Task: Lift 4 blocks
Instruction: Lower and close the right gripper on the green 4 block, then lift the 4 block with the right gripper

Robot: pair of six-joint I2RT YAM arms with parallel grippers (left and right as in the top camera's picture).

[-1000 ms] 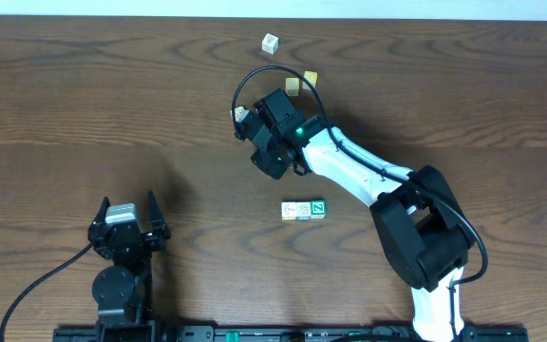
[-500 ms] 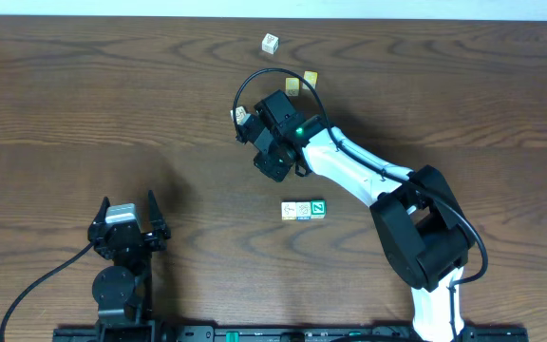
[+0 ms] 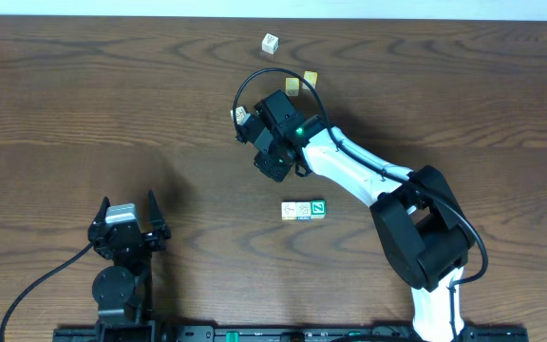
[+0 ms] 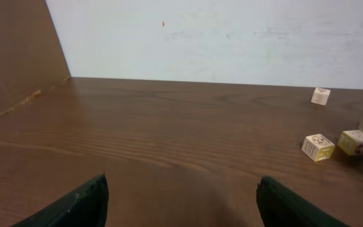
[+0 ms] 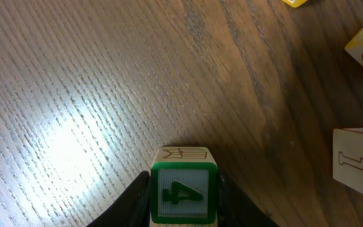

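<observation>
Between the right jaws, one green block (image 5: 183, 192), a row of three (image 3: 304, 210)

One yellow cube (image 3: 292, 86) and a second yellow cube (image 3: 310, 78) are lying close together on the brown wooden table (image 3: 112, 104), while a white-faced cube (image 3: 270, 43) is sitting farther back, near the pale wall (image 4: 232, 38).

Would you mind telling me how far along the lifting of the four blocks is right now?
Done: no block is visibly up yet. In hand: the right tool flanks the green "4" block; a firm grip isn't clear. Left: the green "N" block and its cream neighbour lie on the table, and the left tool sits open, away from them.
</observation>
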